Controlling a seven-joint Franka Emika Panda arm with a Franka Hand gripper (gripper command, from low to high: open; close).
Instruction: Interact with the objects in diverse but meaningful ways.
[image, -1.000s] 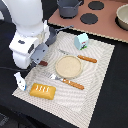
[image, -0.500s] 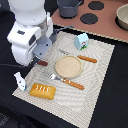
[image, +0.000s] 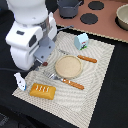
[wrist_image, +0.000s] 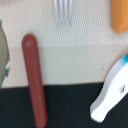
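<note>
Jaws spread wide; gripper (image: 44, 61) above brown sausage (wrist_image: 34, 80), beside small white bottle (wrist_image: 113, 90).

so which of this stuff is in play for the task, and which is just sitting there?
In play:
carton
bread loaf
sausage
white bottle
saucepan

Just lying about:
plate
fork
placemat
stove top

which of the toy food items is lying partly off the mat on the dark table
The small white bottle and the sausage, lying across the mat's edge. The yellow bread loaf, the carton and the plate all sit on the mat.
</note>
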